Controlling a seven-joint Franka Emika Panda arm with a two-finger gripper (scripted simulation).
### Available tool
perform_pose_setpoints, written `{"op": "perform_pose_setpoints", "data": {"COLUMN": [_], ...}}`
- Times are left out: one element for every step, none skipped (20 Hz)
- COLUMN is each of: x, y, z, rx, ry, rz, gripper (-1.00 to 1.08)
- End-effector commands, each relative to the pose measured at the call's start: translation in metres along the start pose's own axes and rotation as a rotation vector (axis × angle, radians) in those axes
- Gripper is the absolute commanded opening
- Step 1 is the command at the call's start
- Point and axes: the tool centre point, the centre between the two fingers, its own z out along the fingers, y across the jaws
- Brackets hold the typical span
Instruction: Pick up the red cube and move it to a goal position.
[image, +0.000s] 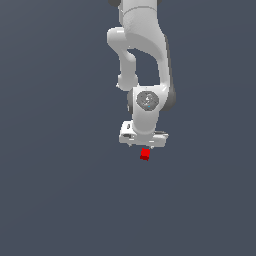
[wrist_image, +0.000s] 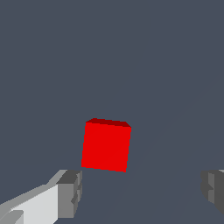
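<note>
The gripper (wrist_image: 140, 190) stands released: in the wrist view its 2 grey pads (wrist_image: 70, 192) sit wide apart near the lower corners of the frame, with nothing between them. One pad shows at lower left on a white finger, and the other is cut off by the right edge.

The cube (wrist_image: 106, 145) lies just beyond the pads, a little left of the frame's centre, nearer the lower-left pad than the right one, and it touches neither. It is turned slightly, so its flat faces are not quite square to the pads. In the exterior view the cube (image: 145, 154) sits just below the gripper (image: 143, 145), slightly right of centre, on a plain dark floor (image: 60, 200).

The cube looks rigid and small, probably light, with smooth flat sides and sharp edges. It is much narrower than the open span, so clearance is ample. The best hold seems to be on 2 opposite side faces, pads flat and centred at mid-height, after a small wrist turn to match its skew. A corner grip could let it twist or slip.

No goal marker shows in either view.
</note>
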Motion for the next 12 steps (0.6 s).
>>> {"op": "perform_pose_setpoints", "data": {"x": [0.003, 0.005, 0.006, 0.008, 0.009, 0.01, 0.011, 0.012, 0.013, 0.014, 0.015, 0.015], "y": [-0.008, -0.011, -0.013, -0.015, -0.017, -0.019, -0.021, -0.022, -0.023, -0.024, -0.025, -0.025], "z": [0.016, 0.021, 0.026, 0.031, 0.035, 0.039, 0.042, 0.044, 0.047, 0.048, 0.05, 0.05], "rx": [-0.001, -0.002, -0.002, -0.003, -0.003, -0.004, -0.004, -0.004, -0.004, -0.005, -0.005, -0.005], "ry": [0.011, 0.014, 0.017, 0.02, 0.023, 0.025, 0.028, 0.029, 0.031, 0.032, 0.033, 0.033], "rz": [0.035, 0.047, 0.058, 0.068, 0.077, 0.085, 0.092, 0.098, 0.103, 0.107, 0.11, 0.112], "gripper": [1.0, 1.0, 1.0, 1.0, 1.0, 1.0, 1.0, 1.0, 1.0, 1.0, 1.0, 1.0]}}
